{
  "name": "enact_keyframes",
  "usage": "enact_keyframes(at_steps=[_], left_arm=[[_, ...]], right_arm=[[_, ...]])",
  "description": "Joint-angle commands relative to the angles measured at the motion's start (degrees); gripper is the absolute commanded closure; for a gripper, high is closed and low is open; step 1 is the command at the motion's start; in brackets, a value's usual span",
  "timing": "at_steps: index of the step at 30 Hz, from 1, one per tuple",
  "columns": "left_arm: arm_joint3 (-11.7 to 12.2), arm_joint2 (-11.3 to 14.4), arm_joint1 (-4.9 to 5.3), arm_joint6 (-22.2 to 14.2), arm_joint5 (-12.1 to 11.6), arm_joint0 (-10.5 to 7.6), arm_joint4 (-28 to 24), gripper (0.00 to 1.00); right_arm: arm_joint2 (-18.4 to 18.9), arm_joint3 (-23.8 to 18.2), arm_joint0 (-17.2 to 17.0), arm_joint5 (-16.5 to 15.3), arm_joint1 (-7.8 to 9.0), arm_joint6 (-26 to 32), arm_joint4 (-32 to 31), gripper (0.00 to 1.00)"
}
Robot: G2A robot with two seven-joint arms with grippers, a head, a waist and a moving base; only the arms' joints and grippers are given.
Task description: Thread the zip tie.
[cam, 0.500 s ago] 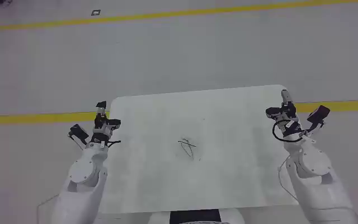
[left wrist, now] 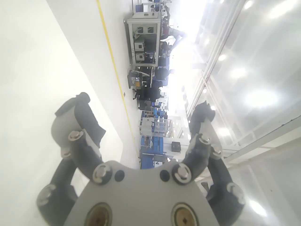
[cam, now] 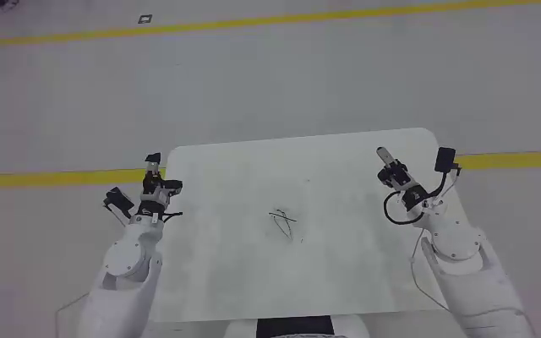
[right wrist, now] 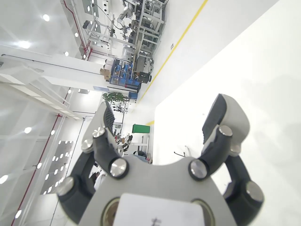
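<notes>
Both gape wide and empty: my left jaws beside the table (cam: 338, 160), my right jaws over its right side. The zip tie (cam: 284, 221) lies mid-table, untouched; I judge pickup comes first, reaching inward to it.

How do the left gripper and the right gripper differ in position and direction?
The left gripper sits at the left edge of the table, while the right gripper is over it, inside the right edge. The left gripper points nearly straight ahead; the right gripper is turned inward. Both are open, hold nothing, and are apart from the zip tie.
</notes>
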Motion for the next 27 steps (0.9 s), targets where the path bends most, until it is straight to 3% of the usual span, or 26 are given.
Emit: enact_keyframes(at_steps=[1,4,8,12,14,17,27], left_arm=[[0.0,0.0,0.0,0.0,0.0,0.0,0.0,0.0],[0.0,0.0,0.0,0.0,0.0,0.0,0.0,0.0],[0.0,0.0,0.0,0.0,0.0,0.0,0.0,0.0],[0.0,0.0,0.0,0.0,0.0,0.0,0.0,0.0],[0.0,0.0,0.0,0.0,0.0,0.0,0.0,0.0],[0.0,0.0,0.0,0.0,0.0,0.0,0.0,0.0],[0.0,0.0,0.0,0.0,0.0,0.0,0.0,0.0]], right_arm=[[0.0,0.0,0.0,0.0,0.0,0.01,-0.03,0.0],[-0.16,-0.61,0.52,-0.5,0.05,0.48,-1.06,0.0],[-3.29,0.29,5.27,0.53,0.29,5.79,-9.07,0.0],[-7.59,1.0,8.76,0.79,0.77,12.87,-22.18,0.0],[-8.47,1.46,9.17,0.57,0.89,12.23,-27.39,0.0],[-8.05,0.97,7.85,-0.81,0.83,9.14,-27.33,0.0],[-8.05,0.97,7.85,-0.81,0.83,9.14,-27.33,0.0]])
